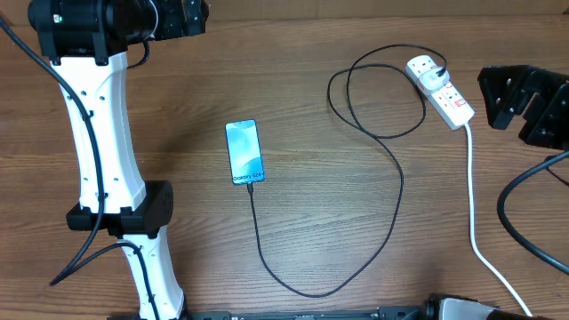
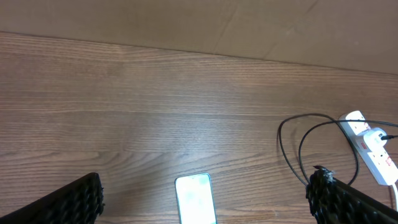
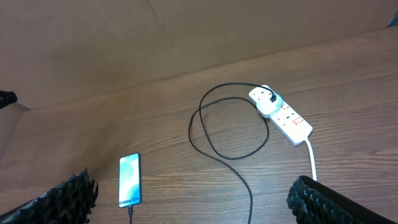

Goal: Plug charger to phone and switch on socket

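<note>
The phone [image 1: 244,152] lies flat mid-table with its blue screen up. The charger [image 1: 400,182], a thin black cable, meets the phone's near end, loops across the table and ends in a plug [image 1: 427,68] seated in the white socket [image 1: 442,92] at the back right. The socket's red switches [image 1: 459,102] show, but their position is too small to read. My left gripper [image 2: 205,186] hangs open above the back left of the table, touching nothing. My right gripper [image 3: 193,186] is open too, high over the table, with the phone [image 3: 130,180] and socket [image 3: 283,113] ahead of it.
The socket's thick white cord [image 1: 473,222] runs from the strip toward the front right edge. The left arm's white links [image 1: 102,151] stand over the table's left side. A black cable [image 1: 516,213] lies at the far right, beside the right arm.
</note>
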`<move>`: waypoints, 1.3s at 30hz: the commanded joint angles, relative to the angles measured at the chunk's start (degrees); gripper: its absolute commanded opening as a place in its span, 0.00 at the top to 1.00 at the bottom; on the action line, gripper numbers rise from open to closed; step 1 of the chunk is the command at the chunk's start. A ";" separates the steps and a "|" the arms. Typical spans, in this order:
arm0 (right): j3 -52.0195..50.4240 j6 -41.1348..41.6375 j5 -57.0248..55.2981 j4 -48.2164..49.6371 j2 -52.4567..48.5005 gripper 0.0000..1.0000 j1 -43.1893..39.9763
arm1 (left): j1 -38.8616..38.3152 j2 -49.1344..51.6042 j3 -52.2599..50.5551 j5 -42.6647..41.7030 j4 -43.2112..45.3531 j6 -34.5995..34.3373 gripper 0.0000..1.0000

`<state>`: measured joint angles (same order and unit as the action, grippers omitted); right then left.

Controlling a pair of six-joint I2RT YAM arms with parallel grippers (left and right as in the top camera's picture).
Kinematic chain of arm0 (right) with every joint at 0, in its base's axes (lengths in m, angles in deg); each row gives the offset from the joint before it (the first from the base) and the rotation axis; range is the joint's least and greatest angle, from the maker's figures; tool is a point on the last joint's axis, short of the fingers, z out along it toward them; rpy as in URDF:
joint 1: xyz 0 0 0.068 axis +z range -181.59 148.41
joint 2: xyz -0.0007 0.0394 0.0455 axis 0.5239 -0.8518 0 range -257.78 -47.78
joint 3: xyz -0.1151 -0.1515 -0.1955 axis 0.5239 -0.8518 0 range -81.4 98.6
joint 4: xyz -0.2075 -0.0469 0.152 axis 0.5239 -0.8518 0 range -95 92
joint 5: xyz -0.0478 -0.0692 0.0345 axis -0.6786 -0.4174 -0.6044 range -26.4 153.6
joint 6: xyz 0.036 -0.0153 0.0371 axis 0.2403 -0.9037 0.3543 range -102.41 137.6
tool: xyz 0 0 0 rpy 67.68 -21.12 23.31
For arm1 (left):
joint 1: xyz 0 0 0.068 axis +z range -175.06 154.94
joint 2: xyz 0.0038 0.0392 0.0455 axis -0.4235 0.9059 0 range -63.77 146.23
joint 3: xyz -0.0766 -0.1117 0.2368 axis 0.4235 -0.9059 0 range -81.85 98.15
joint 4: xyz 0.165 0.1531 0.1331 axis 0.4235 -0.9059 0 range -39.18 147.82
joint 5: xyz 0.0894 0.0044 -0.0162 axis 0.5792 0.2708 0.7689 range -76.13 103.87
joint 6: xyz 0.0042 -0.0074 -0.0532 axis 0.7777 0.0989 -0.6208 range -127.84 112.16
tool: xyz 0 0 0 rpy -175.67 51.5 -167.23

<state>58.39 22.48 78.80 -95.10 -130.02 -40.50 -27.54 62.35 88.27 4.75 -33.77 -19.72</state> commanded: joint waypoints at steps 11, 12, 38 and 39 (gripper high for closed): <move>-3.08 -0.48 -0.90 4.22 3.06 0.00 1.25 | 0.31 -0.24 -0.20 0.57 0.04 0.28 0.00; -4.85 -0.48 -2.05 6.43 4.26 0.00 2.05 | 0.31 -0.24 -0.20 0.57 0.04 0.28 0.00; -94.31 -0.48 -12.26 79.97 50.29 0.00 11.08 | 0.31 -0.24 -0.20 0.57 0.04 0.28 0.00; -96.59 -0.48 -12.81 81.94 51.52 0.00 11.47 | 0.31 -0.24 -0.20 0.57 0.04 0.28 0.00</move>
<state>-32.43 22.09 68.13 -16.35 -82.42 -30.42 -27.56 62.35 88.27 4.77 -33.77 -19.72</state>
